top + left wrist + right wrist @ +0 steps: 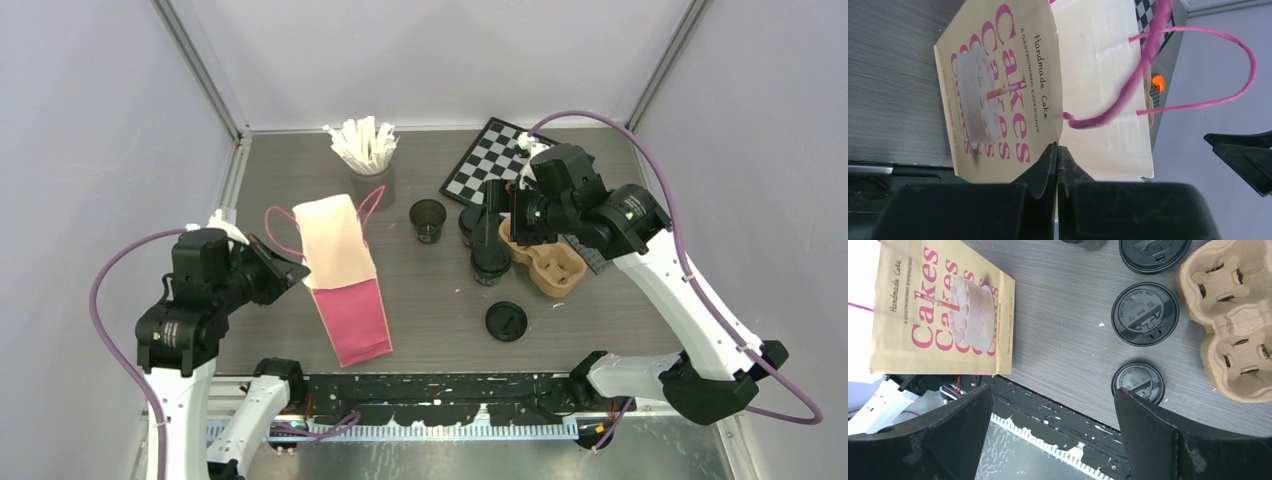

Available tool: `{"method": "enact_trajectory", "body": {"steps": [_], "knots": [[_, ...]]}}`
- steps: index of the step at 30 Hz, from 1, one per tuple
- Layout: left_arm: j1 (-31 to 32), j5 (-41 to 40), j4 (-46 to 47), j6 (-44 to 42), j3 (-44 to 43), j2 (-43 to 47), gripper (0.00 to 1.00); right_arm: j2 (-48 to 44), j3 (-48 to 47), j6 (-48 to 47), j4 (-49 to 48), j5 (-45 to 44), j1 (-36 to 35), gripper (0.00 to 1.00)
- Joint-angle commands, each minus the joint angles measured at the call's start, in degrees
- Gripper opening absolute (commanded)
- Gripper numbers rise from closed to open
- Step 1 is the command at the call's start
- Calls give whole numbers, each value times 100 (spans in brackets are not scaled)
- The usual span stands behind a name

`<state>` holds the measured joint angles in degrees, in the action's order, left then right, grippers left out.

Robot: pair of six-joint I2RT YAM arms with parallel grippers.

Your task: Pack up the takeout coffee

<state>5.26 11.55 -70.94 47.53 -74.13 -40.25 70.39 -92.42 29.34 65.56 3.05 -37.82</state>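
- Weighing little, the lidded black cups (491, 263), left of the pulp carrier (548, 262), are judged crushable; best gripped under the lid.
- The right gripper (1052, 392) is spread above them; the left gripper (1058, 147) is closed at the paper bag (998, 90).

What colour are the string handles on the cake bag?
Bright pink. The handles of the cake bag show best in the left wrist view.

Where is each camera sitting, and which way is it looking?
Top external: high behind the arms, which both show, looking down on the table.
Left wrist: on the left arm, looking past shut left jaws at the paper bag.
Right wrist: on the right arm, looking down between open right jaws at black lids, carrier.
Shared: all show the bag.
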Motion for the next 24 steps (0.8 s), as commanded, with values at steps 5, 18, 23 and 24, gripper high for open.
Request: {"method": "enact_trajectory", "body": {"steps": [5, 18, 23, 24], "knots": [[-16, 798, 778, 193, 167, -232, 0, -88, -62, -69, -188, -197, -23, 95], [-7, 1205, 1934, 719, 1002, 207, 0, -84, 28, -53, -208, -602, -31, 95], [112, 1519, 3103, 1103, 1425, 201, 0, -21, -147, -168, -162, -635, -24, 95], [199, 1472, 3244, 1100, 1449, 169, 0, -18, -159, -192, -158, -656, -26, 95]]}}
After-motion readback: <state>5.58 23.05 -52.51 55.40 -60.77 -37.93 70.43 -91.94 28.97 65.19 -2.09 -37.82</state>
